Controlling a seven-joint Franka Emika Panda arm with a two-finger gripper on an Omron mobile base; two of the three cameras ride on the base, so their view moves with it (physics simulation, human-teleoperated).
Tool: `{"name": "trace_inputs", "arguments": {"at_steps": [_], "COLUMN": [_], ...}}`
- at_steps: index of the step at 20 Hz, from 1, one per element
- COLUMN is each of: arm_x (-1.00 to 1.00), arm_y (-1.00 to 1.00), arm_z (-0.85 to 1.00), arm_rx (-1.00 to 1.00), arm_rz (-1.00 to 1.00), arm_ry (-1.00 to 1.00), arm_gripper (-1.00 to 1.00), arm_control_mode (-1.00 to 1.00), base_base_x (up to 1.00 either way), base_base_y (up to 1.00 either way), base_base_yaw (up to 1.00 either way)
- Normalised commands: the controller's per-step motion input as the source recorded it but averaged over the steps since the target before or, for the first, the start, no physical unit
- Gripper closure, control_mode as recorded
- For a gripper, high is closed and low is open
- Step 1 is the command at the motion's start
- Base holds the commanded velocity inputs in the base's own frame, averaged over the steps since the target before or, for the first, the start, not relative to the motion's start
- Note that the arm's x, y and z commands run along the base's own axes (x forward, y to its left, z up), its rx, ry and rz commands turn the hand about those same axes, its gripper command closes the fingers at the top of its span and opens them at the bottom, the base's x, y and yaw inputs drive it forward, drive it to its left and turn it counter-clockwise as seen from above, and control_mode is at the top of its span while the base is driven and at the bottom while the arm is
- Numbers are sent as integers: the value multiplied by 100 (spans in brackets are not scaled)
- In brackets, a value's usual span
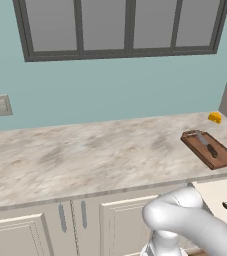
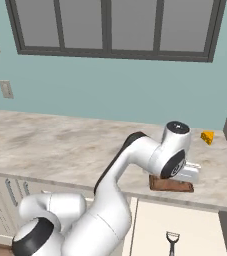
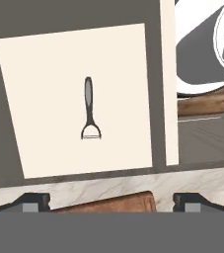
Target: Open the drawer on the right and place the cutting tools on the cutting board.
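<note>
A dark reddish-brown cutting board lies near the right end of the marble desk, a short knife resting on it. A small yellow object sits behind it by the teal wall. Below the desk's edge, the open drawer shows its pale interior.

Cutting board dark matt wood; counter smooth veined marble; drawer interior pale matt.

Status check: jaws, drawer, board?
Gripper open, empty, above the board's edge. Drawer open, one dark-handled tool inside. Knife on cutting board. Nothing blocking.
</note>
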Motion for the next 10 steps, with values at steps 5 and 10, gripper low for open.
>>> {"name": "trace_inputs", "arguments": {"at_steps": [5, 10], "arm_x": [-46, -23], "arm_y": [-1, 0], "arm_z": [-10, -28], "arm_rx": [1, 0], "arm_rz": [0, 0], "arm_ry": [0, 0], "arm_gripper": [-100, -100], "arm_control_mode": [-100, -100], "base_base_x": [0, 0], "base_base_y": [0, 0], "base_base_yaw": [0, 0]}}
